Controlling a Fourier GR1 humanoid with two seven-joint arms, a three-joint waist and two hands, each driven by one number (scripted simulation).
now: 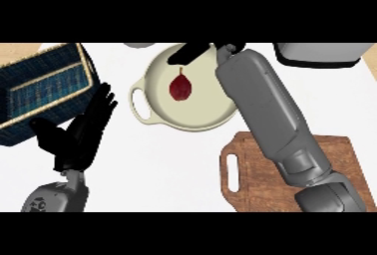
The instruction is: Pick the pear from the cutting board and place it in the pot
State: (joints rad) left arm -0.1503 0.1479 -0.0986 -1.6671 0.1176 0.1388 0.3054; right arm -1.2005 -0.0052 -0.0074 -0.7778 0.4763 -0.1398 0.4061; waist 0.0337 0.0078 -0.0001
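You are looking down on a plain white counter top (169,164). Directly on it, toward the far middle, sits a cream round pot with side handles (151,89). At your near right lies a brown wooden cutting board with a slot handle (254,164), its handle end pointing left. At the far left rests a dark blue woven basket with a tan rim (44,89), set at an angle. In the far right corner you see a grey and black appliance (324,54), cut off by the edge.
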